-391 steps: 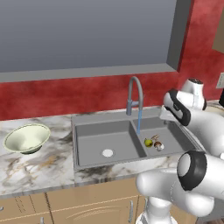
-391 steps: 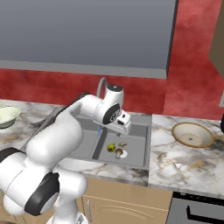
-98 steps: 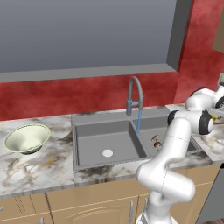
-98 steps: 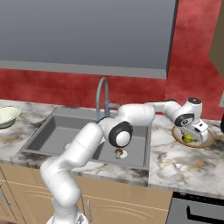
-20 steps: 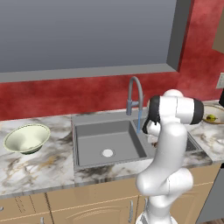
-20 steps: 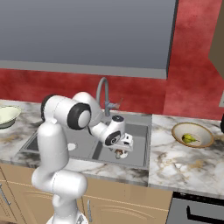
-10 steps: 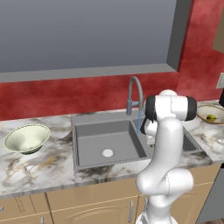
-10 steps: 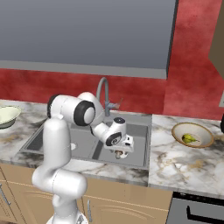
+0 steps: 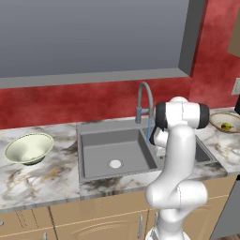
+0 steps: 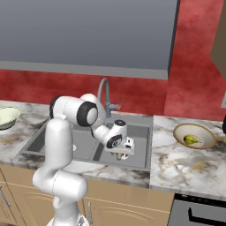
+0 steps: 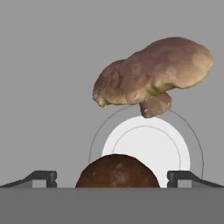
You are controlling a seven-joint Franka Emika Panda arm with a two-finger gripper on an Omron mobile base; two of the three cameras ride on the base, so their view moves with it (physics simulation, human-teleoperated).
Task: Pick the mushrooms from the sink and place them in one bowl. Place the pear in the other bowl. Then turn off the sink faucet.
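**Fingers down over the mushrooms in the right basin**

The two dark fingers stand spread wide at the bottom of the hand view, and between them sits a round, dark brown mushroom cap, not yet pinched. Just beyond it lies the second mushroom on its side, pale brown cap broad and lumpy, short stem pointing toward the white drain. Both rest on the grey sink floor in the right basin.

These look light and soft, so a gentle squeeze should do; too hard and the flesh could bruise, and a rounded cap can pop out of a shallow pinch. My call: close low across the widest part of the near cap.

Outward now: the gripper points straight down into the basin, wrist tucked low, the white arm folding from its base up to a high elbow and back down beside the faucet, where a thin blue stream runs. The pear sits in the tan-rimmed bowl on the counter to the right; the pale green-white bowl waits far left.
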